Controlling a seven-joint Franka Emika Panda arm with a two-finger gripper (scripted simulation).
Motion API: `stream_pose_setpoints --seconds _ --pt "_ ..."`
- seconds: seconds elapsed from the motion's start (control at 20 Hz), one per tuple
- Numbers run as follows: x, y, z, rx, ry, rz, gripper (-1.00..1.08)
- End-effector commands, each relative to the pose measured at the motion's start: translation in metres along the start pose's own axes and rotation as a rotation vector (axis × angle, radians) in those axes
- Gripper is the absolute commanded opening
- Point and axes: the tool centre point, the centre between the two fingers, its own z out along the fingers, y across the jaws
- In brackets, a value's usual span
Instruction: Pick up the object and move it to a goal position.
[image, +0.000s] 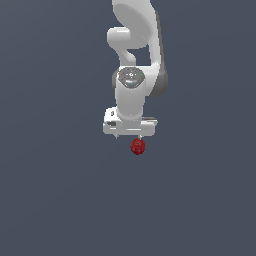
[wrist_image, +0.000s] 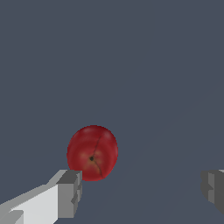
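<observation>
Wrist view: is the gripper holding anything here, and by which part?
Nothing is held. The white gripper is open, its fingers spread wide, and the small dark red round apple sits near one finger, not clamped between them.

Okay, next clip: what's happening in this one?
A simulated white Franka arm is set over a small dark red ball-like object on a plain grey surface. The gripper is open; the wrist view shows its fingers spread wide with the object close to one finger rather than centred between them. Nothing is gripped yet, so the pick has not happened. No goal marker shows in either view.
</observation>
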Motion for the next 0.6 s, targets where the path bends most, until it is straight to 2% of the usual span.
stream_pose_setpoints --seconds 0.0,0.3,0.55 --pt "-0.002 -0.010 0.010 0.004 0.007 0.005 1.00" --pt "-0.009 -0.035 0.036 0.015 0.025 0.022 1.00" --pt "-0.013 -0.045 0.047 0.020 0.032 0.030 1.00"
